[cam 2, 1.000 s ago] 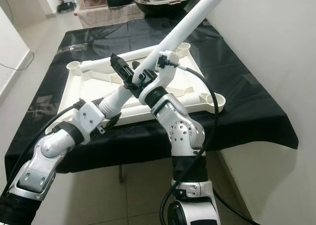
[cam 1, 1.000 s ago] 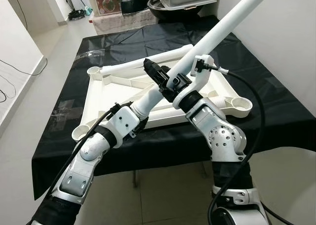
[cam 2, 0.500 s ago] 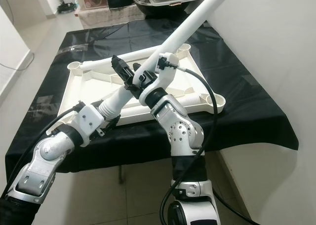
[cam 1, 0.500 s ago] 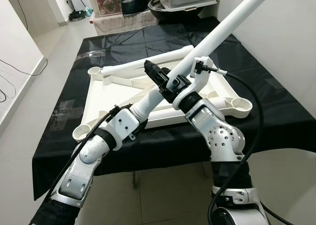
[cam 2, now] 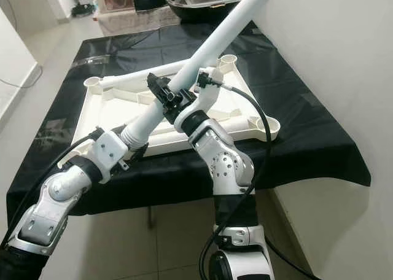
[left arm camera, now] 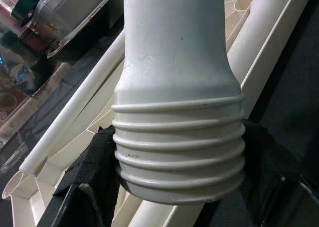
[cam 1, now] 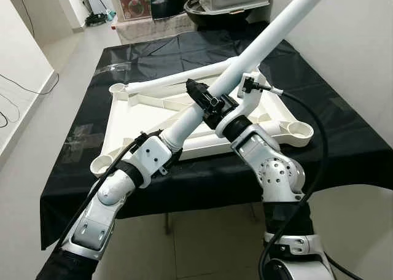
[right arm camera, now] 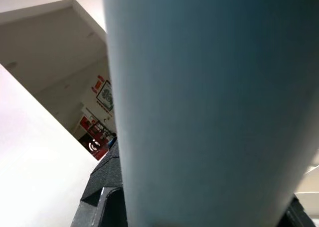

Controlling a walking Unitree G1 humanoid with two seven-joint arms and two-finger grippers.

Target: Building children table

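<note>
The tabletop (cam 1: 144,117) lies on the cloth-covered table (cam 1: 344,139), another leg (cam 1: 166,81) along its far edge.

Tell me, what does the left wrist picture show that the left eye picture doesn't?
The left wrist view shows the table leg's ridged, threaded end up close, seated between black foam pads.

The left eye view takes in the upturned white tabletop on the black tablecloth, with the left gripper low on the leg and the right gripper higher.

Both show that leg, and a second leg lying on the tabletop.
</note>
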